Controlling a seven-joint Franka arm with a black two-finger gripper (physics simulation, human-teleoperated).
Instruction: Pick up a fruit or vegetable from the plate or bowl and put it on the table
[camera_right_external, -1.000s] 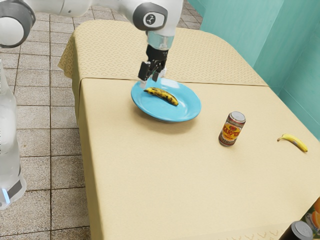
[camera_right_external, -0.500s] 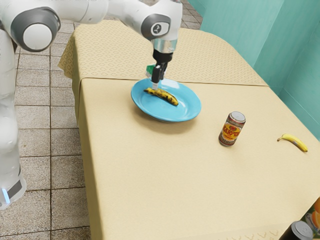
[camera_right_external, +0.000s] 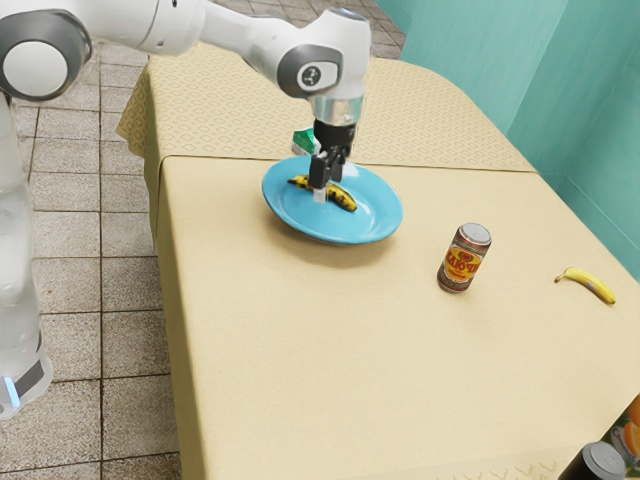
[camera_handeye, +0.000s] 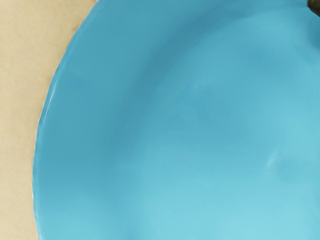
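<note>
The banana is lying on the plate, right under the pincer. Its long axis is running aslant, one end pointing toward the exterior view's left and away from the camera, the other toward the exterior view's right and nearer. The pincer is hanging over roughly its middle, and its fingers are standing across that axis rather than along it. One fingertip is showing on the banana's near side, the other seemingly beyond it, so the line of closing is looking about right for a grip.

The pincer is standing partly open, with a plain gap between the fingers, and it is holding nothing. Whether either finger is touching the banana or the plate, I cannot tell. The coming move is probably calling for a small centring, then closing and lifting; a finger scraping the plate is seeming the main risk before reaching the desk.
</note>
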